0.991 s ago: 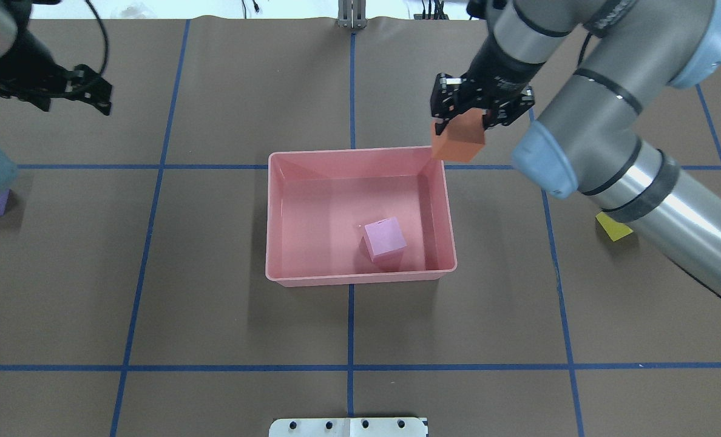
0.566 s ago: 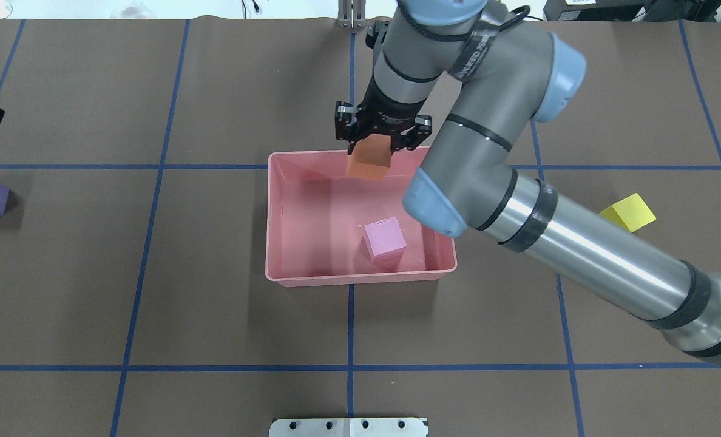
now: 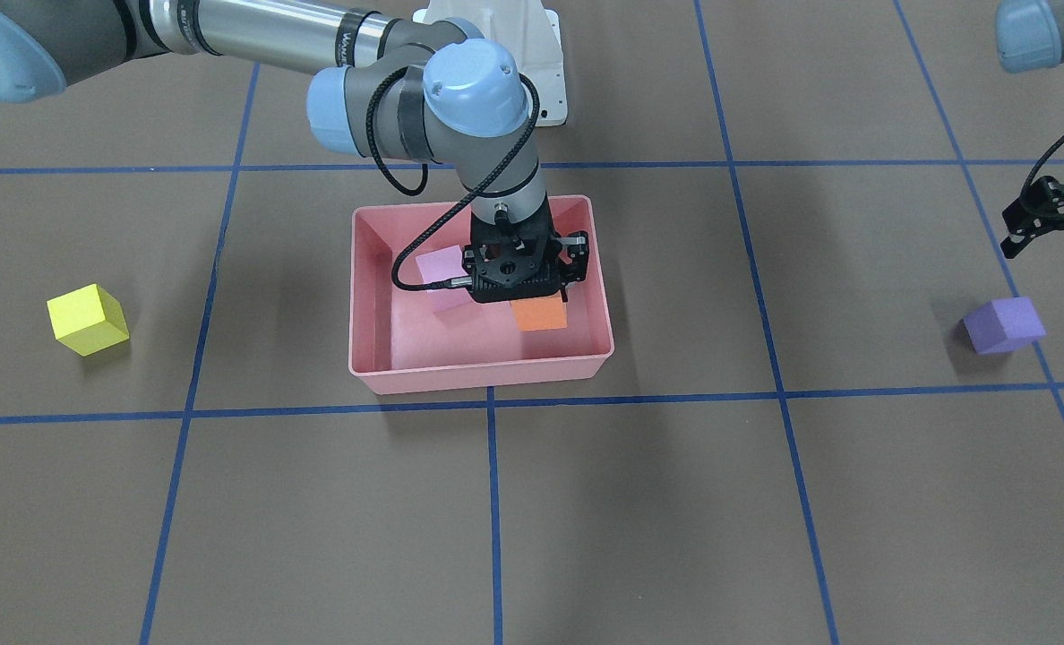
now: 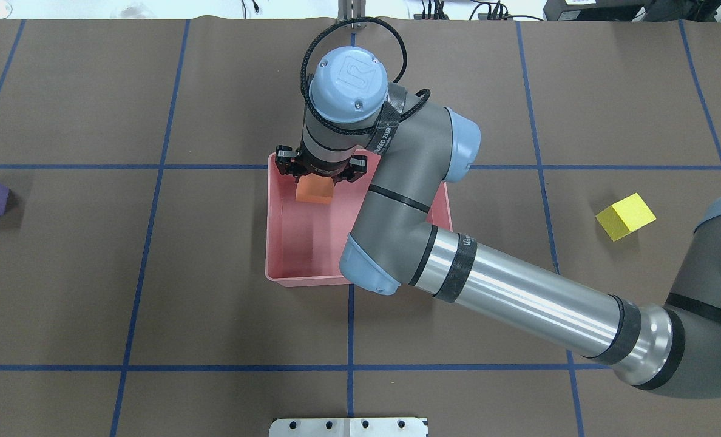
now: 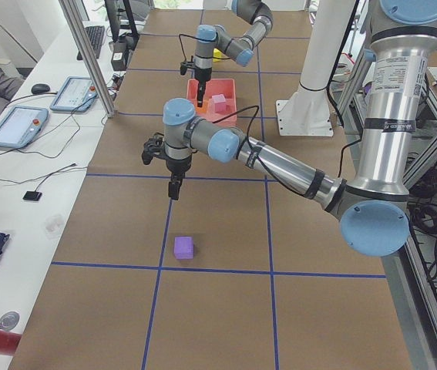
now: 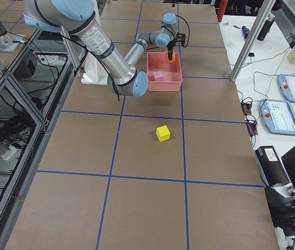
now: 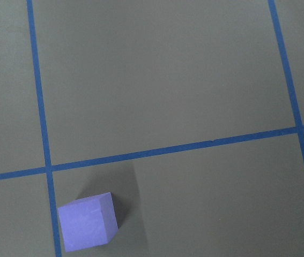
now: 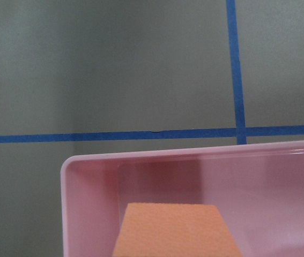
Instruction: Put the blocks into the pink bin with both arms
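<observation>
My right gripper (image 4: 315, 181) is shut on the orange block (image 4: 314, 192) and holds it inside the pink bin (image 4: 274, 243), near its far left corner; it also shows in the front view (image 3: 525, 288) with the orange block (image 3: 538, 314) below it. The light pink block (image 3: 438, 268) lies in the bin (image 3: 366, 269), hidden under the arm in the overhead view. The purple block (image 3: 1002, 324) sits on the table at my far left. My left gripper (image 3: 1050, 235) hangs open and empty above and behind it. The yellow block (image 4: 626, 216) sits to the right of the bin.
The table is covered in brown paper with a grid of blue tape lines (image 4: 349, 328). The right arm's forearm (image 4: 518, 297) crosses over the bin's near right part. A white base mount (image 3: 496, 36) stands in front of the bin.
My right gripper has carried the orange block from beyond the bin's far right corner leftwards to the far left part and lowered it. The left gripper has moved left out of the overhead view.
</observation>
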{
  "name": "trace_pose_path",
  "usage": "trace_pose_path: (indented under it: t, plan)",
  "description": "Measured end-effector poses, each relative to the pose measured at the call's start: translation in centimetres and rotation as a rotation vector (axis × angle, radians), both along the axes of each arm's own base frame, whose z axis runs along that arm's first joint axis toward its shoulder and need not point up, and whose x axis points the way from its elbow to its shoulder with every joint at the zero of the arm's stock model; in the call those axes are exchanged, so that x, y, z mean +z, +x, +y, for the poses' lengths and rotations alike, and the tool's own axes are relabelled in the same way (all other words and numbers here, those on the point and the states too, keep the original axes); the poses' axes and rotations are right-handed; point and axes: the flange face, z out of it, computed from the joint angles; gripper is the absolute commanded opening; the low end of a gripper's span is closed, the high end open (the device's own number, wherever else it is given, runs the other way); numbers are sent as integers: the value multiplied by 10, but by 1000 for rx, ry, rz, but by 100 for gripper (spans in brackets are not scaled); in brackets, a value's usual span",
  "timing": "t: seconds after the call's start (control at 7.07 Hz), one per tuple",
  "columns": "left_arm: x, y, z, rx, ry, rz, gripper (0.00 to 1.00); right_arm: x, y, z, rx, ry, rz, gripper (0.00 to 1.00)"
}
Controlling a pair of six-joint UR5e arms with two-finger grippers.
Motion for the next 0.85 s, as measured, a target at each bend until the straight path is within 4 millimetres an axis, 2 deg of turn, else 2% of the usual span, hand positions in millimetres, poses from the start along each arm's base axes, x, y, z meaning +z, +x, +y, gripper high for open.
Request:
trace_pose_path:
  t: [0.28,0.42,0.57,0.71,0.85]
  plan:
    - [76,-6,22,-131,-26,63,100,2,-5,4,-3,3,5,0]
    - [112,-6,25,-158,-21,80,100,4,-7,5,-5,2,7,0]
    - [134,-6,25,-172,-22,86,100,6,-8,6,-6,0,10,0]
    - [145,-5,24,-187,-27,88,100,8,-9,8,-9,-1,12,78]
    - [153,-5,23,-207,-26,82,100,10,-11,10,-13,-1,13,98]
